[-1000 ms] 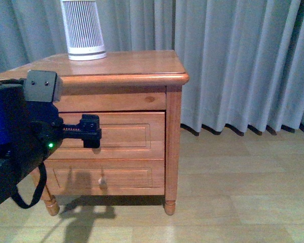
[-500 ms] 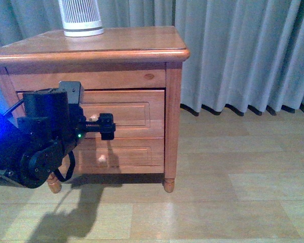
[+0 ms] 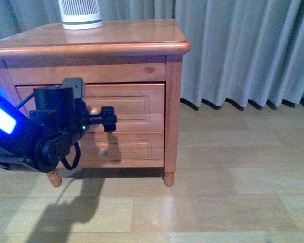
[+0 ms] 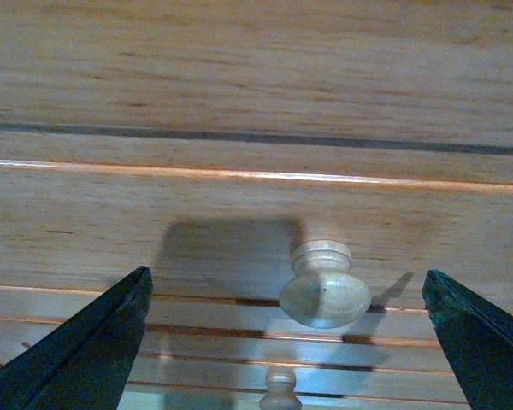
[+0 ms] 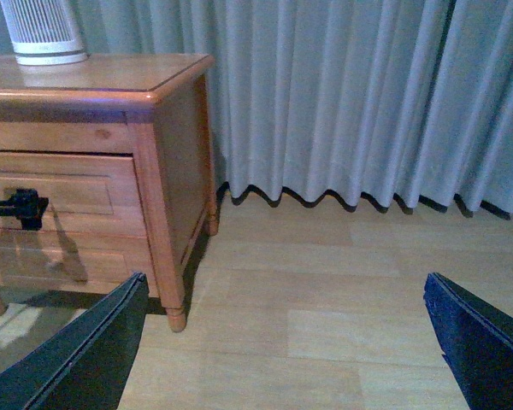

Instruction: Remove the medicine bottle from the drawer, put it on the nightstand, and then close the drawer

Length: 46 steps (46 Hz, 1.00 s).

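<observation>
The nightstand (image 3: pixel 131 35) stands at the left in the front view. Its upper drawer (image 3: pixel 137 104) is shut, so the medicine bottle is hidden. My left gripper (image 3: pixel 109 119) is open in front of the drawer, close to its round knob (image 3: pixel 93 111). In the left wrist view the knob (image 4: pixel 325 295) lies between the open fingers (image 4: pixel 85 350), nearer the right one and touching neither. My right gripper (image 5: pixel 282 350) is open and empty above the floor, right of the nightstand (image 5: pixel 111 85). It is out of the front view.
A white ribbed cylinder (image 3: pixel 81 12) stands on the nightstand's top at the back left. The lower drawer (image 3: pixel 137 149) with its knob (image 3: pixel 102 153) is shut. Grey curtains (image 3: pixel 243 50) hang behind. Pale wood floor (image 3: pixel 218 192) lies to the right.
The nightstand looks a little higher in the front view than before. My left gripper has come level with the upper drawer's knob, still open.
</observation>
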Each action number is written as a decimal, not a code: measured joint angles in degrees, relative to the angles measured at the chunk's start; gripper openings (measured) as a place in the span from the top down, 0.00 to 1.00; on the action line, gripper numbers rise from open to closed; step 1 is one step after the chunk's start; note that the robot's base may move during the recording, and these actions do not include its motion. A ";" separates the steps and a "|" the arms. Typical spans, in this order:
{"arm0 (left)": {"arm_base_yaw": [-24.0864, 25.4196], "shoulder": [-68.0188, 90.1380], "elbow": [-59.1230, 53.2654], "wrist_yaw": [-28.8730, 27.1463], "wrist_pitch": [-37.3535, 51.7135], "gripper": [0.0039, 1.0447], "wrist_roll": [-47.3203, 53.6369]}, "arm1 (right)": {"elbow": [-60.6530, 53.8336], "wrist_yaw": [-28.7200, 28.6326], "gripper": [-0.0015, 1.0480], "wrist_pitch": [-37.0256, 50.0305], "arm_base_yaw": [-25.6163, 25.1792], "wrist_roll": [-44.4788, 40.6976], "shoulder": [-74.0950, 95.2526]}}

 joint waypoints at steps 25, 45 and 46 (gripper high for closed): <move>-0.11 1.05 1.36 0.72 -0.46 0.67 -1.42 | 0.00 0.00 0.07 0.00 0.00 0.00 0.00; -0.37 -2.51 -6.84 1.57 3.87 0.76 -2.47 | 0.00 0.00 0.07 0.00 0.00 0.00 0.00; -0.46 -3.21 -8.46 1.64 4.57 0.76 -2.47 | 0.00 0.00 0.07 0.00 0.00 0.00 0.00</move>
